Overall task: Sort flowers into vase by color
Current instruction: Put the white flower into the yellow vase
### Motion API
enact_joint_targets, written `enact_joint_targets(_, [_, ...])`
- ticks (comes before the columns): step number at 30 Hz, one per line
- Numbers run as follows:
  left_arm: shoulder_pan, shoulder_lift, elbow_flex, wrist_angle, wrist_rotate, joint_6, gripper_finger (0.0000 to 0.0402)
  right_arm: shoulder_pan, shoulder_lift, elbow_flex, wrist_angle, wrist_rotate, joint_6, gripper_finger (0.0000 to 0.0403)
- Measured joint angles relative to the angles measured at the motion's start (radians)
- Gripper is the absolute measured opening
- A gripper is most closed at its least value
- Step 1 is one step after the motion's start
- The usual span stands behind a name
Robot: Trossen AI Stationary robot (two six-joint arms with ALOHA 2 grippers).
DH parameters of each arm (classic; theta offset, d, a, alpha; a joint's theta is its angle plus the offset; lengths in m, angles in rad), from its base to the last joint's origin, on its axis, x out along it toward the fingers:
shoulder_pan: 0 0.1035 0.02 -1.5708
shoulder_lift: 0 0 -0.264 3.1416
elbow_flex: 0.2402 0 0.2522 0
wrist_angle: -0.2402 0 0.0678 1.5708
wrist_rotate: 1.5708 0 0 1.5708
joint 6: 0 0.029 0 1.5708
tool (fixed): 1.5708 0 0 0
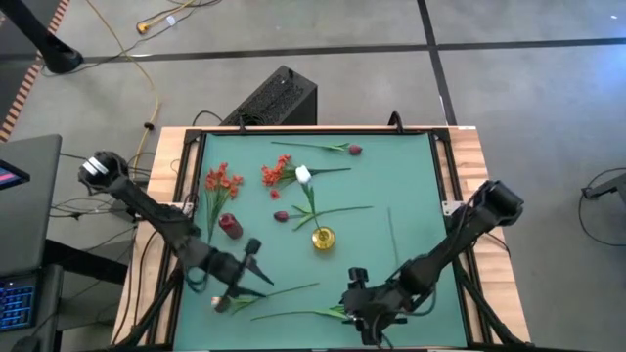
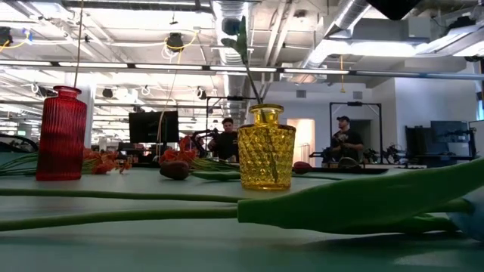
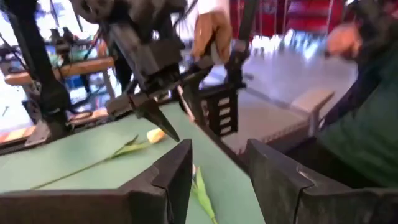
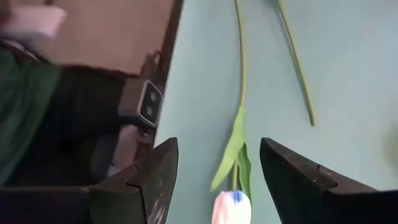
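Note:
My left gripper is open over the near left of the green mat; in its wrist view a green leaf lies between the fingers. My right gripper hovers open at the near middle. The white-pink tulip head lies between its fingers, with the stem running away along the mat. A yellow vase holds one stem, and a red vase stands to its left. Red-orange blossoms and maroon buds lie flat farther off.
A black box stands beyond the far edge. Loose stems lie on the right half of the mat. In the low view a broad green leaf fills the foreground, and people stand in the room behind. The mat's wooden frame borders it.

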Motion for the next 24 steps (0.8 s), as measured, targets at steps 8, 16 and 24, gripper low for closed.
enact_joint_targets(8, [-0.01,0.377,0.439,-0.496,-0.023,-0.048,0.0142,0.024,0.042,0.07,-0.182,0.001,0.23,0.0254])
enact_joint_targets(16, [-0.008,0.641,0.704,-0.713,-0.042,-0.096,0.0142,0.124,0.045,0.07,-0.235,0.092,0.384,0.0254])
enact_joint_targets(24, [0.013,0.717,0.729,-0.733,-0.077,-0.179,0.0142,0.202,0.045,0.069,-0.272,0.199,0.47,0.0254])
